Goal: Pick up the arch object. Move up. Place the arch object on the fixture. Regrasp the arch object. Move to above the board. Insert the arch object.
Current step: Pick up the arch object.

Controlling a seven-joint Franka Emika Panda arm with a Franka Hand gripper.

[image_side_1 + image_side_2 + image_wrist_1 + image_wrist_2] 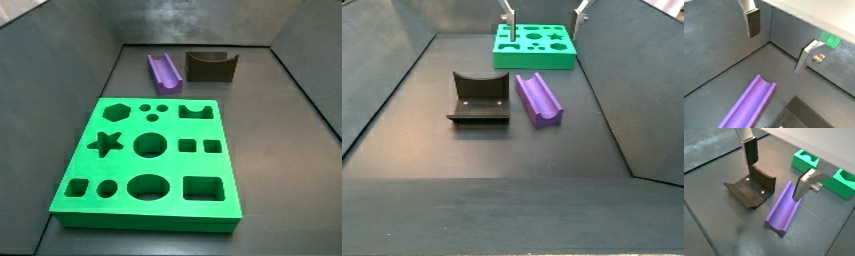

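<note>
Lying groove-up on the tabletop point(422, 150) at three o'clock of the fixture point(480, 97), the arch point(540, 98) looks light, rigid, slick, best pinched across its long sides by the wide-open, empty end effector point(777, 170) above.

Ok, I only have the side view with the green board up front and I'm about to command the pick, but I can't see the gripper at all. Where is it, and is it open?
Observer: The gripper hangs high. In a side view only its fingers show, at the picture's top edge. They are wide apart with nothing between them.
Operator: From here I only see the fixture's back. Is anything sitting in it?
Observer: No. In a side view the fixture shows a bare base plate. The arch object lies beside it on the floor, groove up, not touching it.
</note>
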